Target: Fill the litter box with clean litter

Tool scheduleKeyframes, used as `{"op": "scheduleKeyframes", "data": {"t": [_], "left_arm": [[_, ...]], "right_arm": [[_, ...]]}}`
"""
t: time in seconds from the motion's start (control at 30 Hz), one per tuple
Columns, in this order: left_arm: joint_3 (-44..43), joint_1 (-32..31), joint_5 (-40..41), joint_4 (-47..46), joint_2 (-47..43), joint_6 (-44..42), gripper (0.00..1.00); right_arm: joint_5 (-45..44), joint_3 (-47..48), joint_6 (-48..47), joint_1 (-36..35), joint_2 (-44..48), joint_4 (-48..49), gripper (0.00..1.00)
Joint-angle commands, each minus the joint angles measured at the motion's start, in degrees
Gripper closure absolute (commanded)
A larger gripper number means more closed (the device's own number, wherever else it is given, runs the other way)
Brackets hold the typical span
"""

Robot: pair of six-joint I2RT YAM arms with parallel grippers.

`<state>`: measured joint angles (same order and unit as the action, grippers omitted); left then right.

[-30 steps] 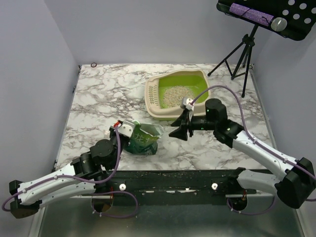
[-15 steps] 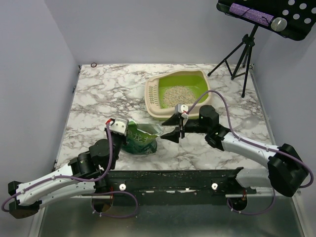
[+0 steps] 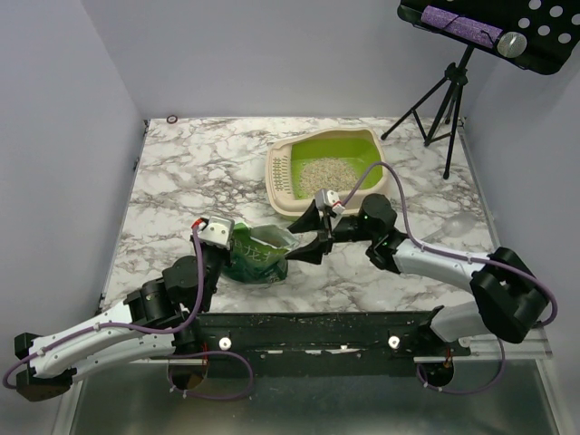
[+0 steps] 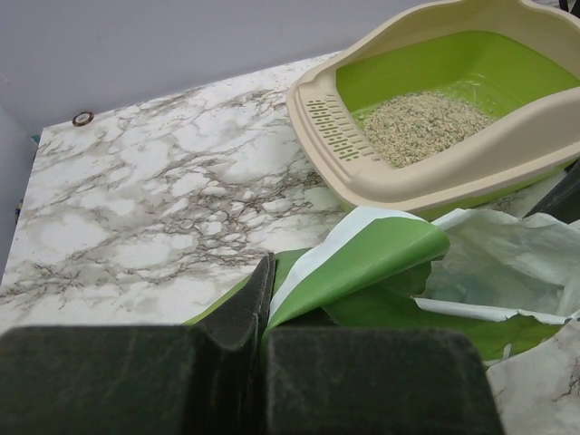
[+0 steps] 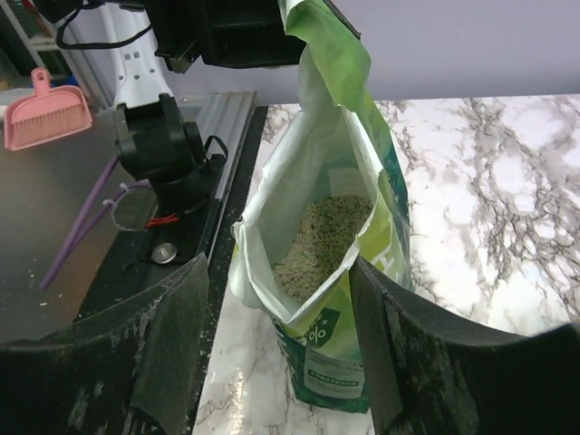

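The litter box (image 3: 279, 186) stands at the back centre-right, lime-green inside with a beige rim (image 4: 426, 181). A patch of pale litter (image 3: 319, 170) lies on its floor (image 4: 421, 127). A green printed bag (image 3: 260, 256) stands in front of it, mouth open, with more litter (image 5: 324, 237) inside. My left gripper (image 3: 227, 241) is shut on the bag's upper edge (image 4: 362, 258), which it holds up. My right gripper (image 3: 309, 235) is open at the bag's mouth. Its jaws straddle the bag (image 5: 337, 349), the right finger against the bag's side.
A black tripod (image 3: 446, 101) and perforated stand tray (image 3: 494, 32) are at the back right. A small ring (image 3: 172, 119) lies at the far left corner. Granules dot the black rail (image 3: 308, 323) at the near edge. A pink brush (image 5: 47, 109) lies off the table.
My right gripper has swung left from beside the litter box to the bag's mouth and opened wider. My left gripper has barely moved, still holding the bag's edge.
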<state>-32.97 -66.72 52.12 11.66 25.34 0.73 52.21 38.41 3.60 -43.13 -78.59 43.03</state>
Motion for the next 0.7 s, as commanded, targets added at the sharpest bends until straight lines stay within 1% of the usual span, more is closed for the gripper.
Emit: {"op": "scheduleKeyframes", "data": {"t": [0.0,0.17,0.23,0.27,0.3,0.37,0.4,0.43,0.5,0.57,0.67], "left_arm": [[-1.6,0.2,2.7,-9.6,-1.6,1.6,1.00],[-1.9,0.3,2.3,-9.2,-1.8,1.8,1.00],[-2.3,0.3,2.2,-8.6,-1.7,2.2,1.00],[-2.3,0.3,2.3,-8.3,-1.7,2.3,1.00],[-2.2,0.3,2.3,-7.9,-1.7,2.8,1.00],[-2.3,0.2,2.4,-7.0,-1.9,3.6,1.00],[-2.2,0.3,2.4,-6.8,-2.1,3.8,1.00],[-2.1,0.2,2.5,-6.7,-2.3,4.0,1.00],[-1.9,0.2,2.3,-6.7,-2.7,4.2,1.00],[-1.9,0.2,1.2,-6.7,-3.1,4.3,1.00],[-1.7,0.3,-5.5,-8.7,-3.4,3.6,1.00]], "right_arm": [[3.9,1.5,6.7,-1.1,-4.5,12.1,0.29],[4.3,2.1,13.7,-1.7,-10.1,22.9,0.29],[3.1,2.1,16.3,-1.9,-11.8,27.8,0.32],[2.9,1.9,17.5,-1.8,-12.6,30.2,0.36],[3.1,2.1,18.5,-1.9,-13.2,31.8,0.43],[3.8,2.8,19.3,-1.9,-14.1,31.8,0.56],[3.9,2.9,19.3,-1.9,-14.2,31.6,0.65],[3.5,2.5,19.1,-1.9,-14.2,31.5,0.74],[0.9,1.0,17.7,-1.8,-13.2,30.7,1.00],[-1.7,-1.0,14.2,-1.8,-10.6,28.1,1.00],[-7.2,-2.8,8.6,-1.0,-4.4,19.1,1.00]]}}
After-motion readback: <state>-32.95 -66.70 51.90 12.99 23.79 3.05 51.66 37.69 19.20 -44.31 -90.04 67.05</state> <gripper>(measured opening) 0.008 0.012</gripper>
